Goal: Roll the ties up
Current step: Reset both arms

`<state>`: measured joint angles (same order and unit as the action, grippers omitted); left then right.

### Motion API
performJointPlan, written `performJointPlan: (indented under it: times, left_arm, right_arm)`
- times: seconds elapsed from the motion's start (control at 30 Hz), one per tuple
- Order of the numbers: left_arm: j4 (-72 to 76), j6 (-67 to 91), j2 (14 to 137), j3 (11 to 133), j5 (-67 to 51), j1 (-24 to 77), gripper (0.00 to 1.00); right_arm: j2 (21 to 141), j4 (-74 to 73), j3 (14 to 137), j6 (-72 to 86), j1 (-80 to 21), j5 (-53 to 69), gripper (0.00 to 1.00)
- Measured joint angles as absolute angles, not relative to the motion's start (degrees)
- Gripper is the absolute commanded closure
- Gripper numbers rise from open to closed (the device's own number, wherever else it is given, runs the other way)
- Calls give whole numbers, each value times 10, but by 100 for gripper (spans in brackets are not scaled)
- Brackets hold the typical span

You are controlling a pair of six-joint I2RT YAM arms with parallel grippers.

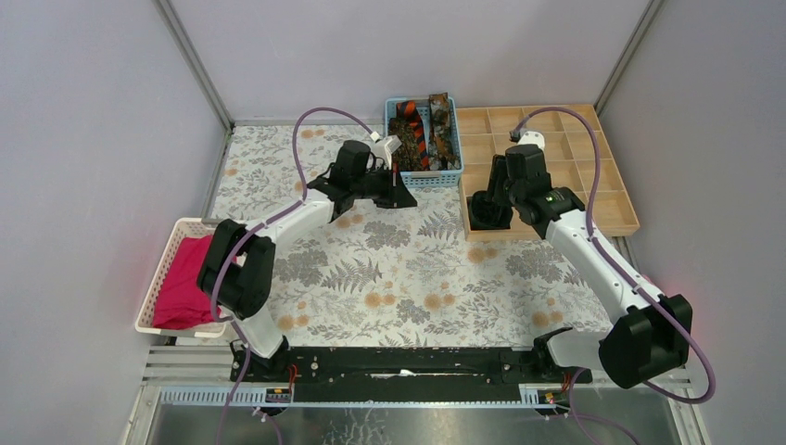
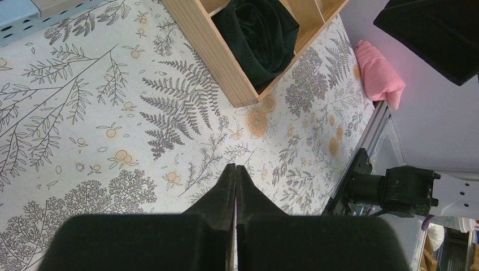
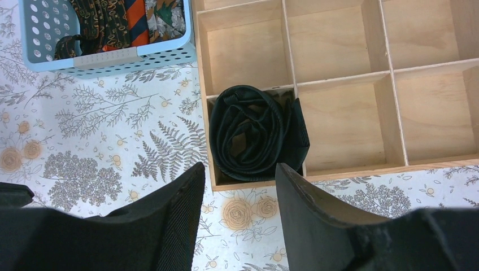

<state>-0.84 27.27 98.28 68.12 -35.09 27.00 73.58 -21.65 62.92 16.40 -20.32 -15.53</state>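
Observation:
A plain black-green tie (image 3: 254,132) lies rolled up in the near-left compartment of the wooden organizer (image 3: 294,84). My right gripper (image 3: 240,169) hovers open over the organizer, with nothing between its fingers. Several unrolled ties sit in a blue basket (image 1: 449,174): an orange-and-black striped one (image 1: 414,134) and mottled brown ones (image 1: 442,125). My left gripper (image 2: 235,168) is shut and empty above the cloth, close to the basket's front (image 1: 400,197). The left wrist view also shows the rolled tie (image 2: 257,34).
A white basket (image 1: 165,269) with a magenta cloth (image 1: 185,278) stands at the left table edge. A pale pink cloth (image 2: 379,73) lies near the right edge. The organizer's other compartments (image 1: 616,199) show bare wood.

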Motion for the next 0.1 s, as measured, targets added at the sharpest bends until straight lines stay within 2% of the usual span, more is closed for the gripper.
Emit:
performJointPlan:
  times: [0.1]
  left_arm:
    - [-8,273,983,681,-349,270,100]
  right_arm:
    - [736,-215,629,155,-203,-155,35]
